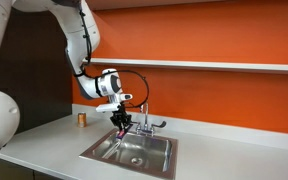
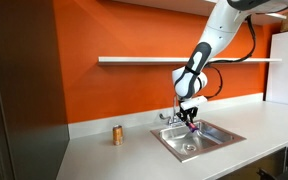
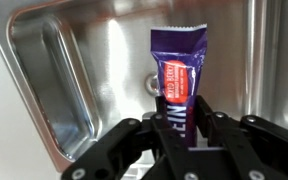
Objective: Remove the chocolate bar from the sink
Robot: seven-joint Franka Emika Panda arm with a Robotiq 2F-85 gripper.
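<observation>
wrist view, gripper [image 3: 180, 120] pinching purple chocolate bar [image 3: 177, 68]

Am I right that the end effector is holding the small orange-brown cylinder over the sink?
Not quite: the end effector holds the chocolate bar over the sink, as the wrist view shows; the orange-brown cylinder stands on the counter in an exterior view.
</observation>
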